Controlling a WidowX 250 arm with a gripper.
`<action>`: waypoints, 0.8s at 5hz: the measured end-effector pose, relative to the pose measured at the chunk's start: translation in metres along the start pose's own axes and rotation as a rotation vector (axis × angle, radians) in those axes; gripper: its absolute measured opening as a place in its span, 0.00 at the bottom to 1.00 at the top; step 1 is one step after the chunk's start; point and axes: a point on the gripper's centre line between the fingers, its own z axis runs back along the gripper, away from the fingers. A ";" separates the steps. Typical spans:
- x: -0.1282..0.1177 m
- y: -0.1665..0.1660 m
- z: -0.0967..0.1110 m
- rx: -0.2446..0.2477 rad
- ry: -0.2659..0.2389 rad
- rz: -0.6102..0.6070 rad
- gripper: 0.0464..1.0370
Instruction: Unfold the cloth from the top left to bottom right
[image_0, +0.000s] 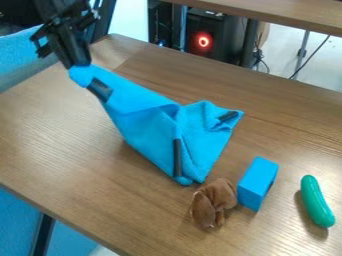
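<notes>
The black gripper (79, 64) is at the upper left of the camera view, shut on the top-left corner of the blue cloth (143, 117). That corner is lifted, and the cloth slopes down from it toward the middle of the table. Its lower part lies bunched and folded on the wood, with a tip at the right and another at the bottom. Black strips show on the cloth near the held corner, at the right tip and along the lower middle.
A brown plush toy (213, 202) lies just below the cloth's bottom tip, beside a blue block (257, 183). Farther right is a green cucumber-like toy (316, 201). The wooden table (60, 140) has its far edge behind the cloth and its near edge at the lower left.
</notes>
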 end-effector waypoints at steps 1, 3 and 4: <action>0.001 0.019 -0.005 -0.006 0.059 0.023 0.39; -0.004 0.018 0.001 -0.034 0.047 0.013 0.95; -0.015 -0.005 0.019 -0.019 -0.039 -0.086 0.96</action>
